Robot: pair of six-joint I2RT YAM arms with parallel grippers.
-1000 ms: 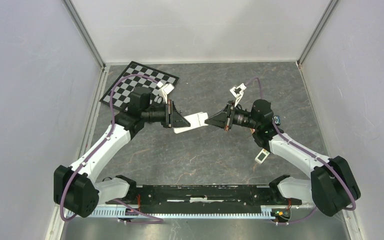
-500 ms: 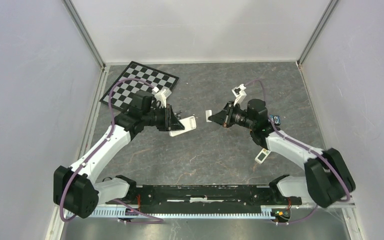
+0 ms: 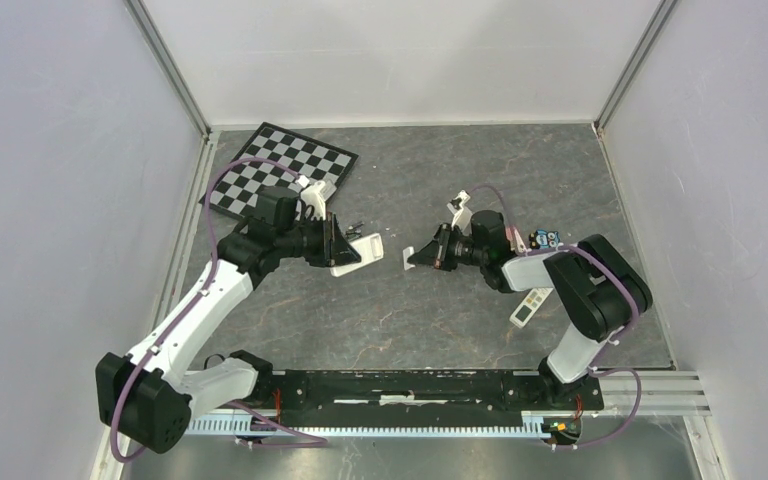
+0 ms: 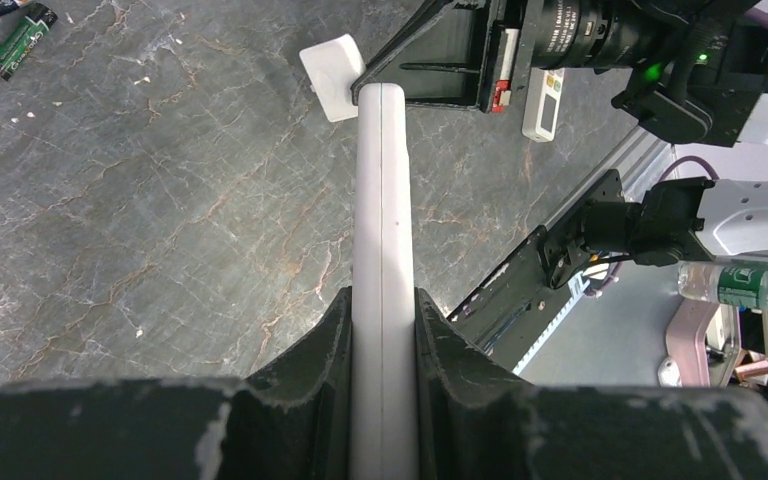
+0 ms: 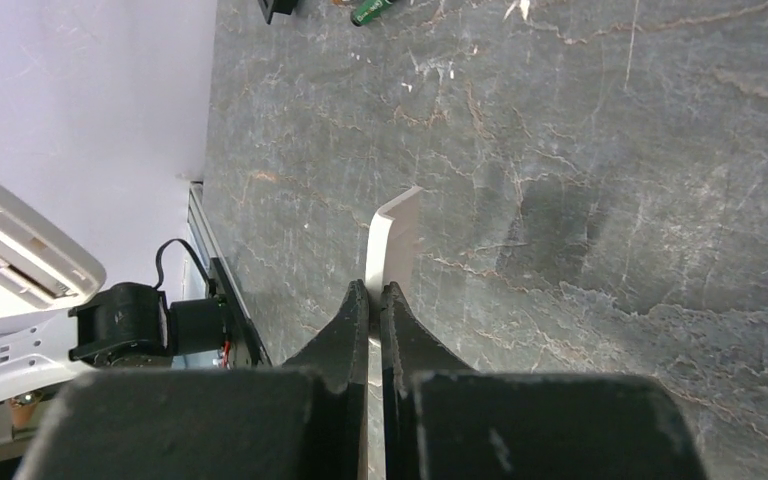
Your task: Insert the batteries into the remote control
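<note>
**Desk:** Where was the remote control when you looked?

**Operator:** I had the remote control (image 4: 382,200) clamped in the left gripper (image 4: 382,300). It was turned edge-on between the two fingers, with its far end pointing at the right arm. From above it sat left of the middle of the table (image 3: 440,320), and as far as I could judge it was held off the surface.

**Desk:** And the right side?

**Operator:** The right gripper (image 5: 375,295) was pinched tight on a thin white panel (image 5: 395,235), which stuck out past its fingertips. In the overhead view that panel faced the end of the remote control, near it but with a gap between them.

**Desk:** Did you see the batteries?

**Operator:** Yes. The batteries (image 3: 356,226) lay loose on the table just beyond the left gripper, on the side toward the checkerboard (image 3: 280,165). My left wrist camera caught them in its top left corner, dark with green and orange on them. The right wrist camera only showed one green end at its top edge.

**Desk:** Was anything else on the table?

**Operator:** A small white device (image 3: 525,312) lay flat beside the right arm's forearm, well away from both grippers. I couldn't tell from my feeds what it was.
</note>
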